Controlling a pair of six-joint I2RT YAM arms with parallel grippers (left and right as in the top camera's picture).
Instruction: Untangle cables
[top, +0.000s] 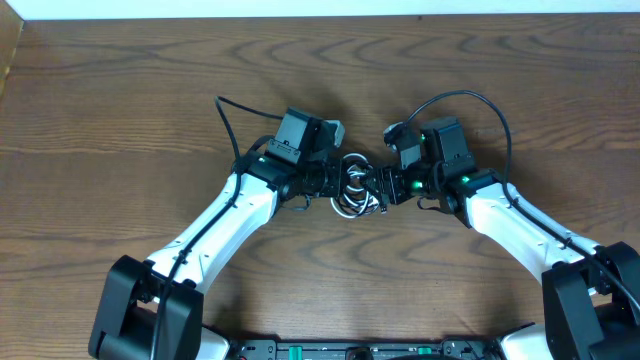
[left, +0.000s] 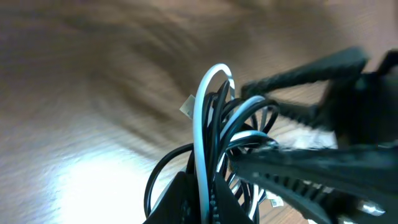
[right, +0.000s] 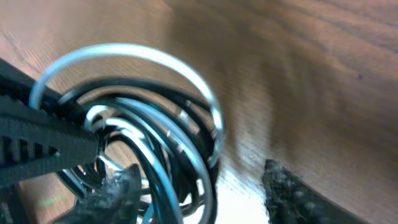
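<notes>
The cables (top: 353, 186) form 1 coiled bundle at mid-table, directly between the 2 grippers, which are equally near. The right gripper (top: 383, 188) reaches in low from the right, jaws wide, with the loops partly between them. The left gripper (top: 333, 181) mirrors that pose, but its jaws are shut.

The left arm (top: 215, 225) reaches in from 7 o'clock and the right arm (top: 510, 215) from 5 o'clock. The left gripper (top: 338, 182) and right gripper (top: 378, 186) meet tip to tip near the centre. The right gripper's fingers (right: 292, 193) stand well apart; the left's are shut.
</notes>
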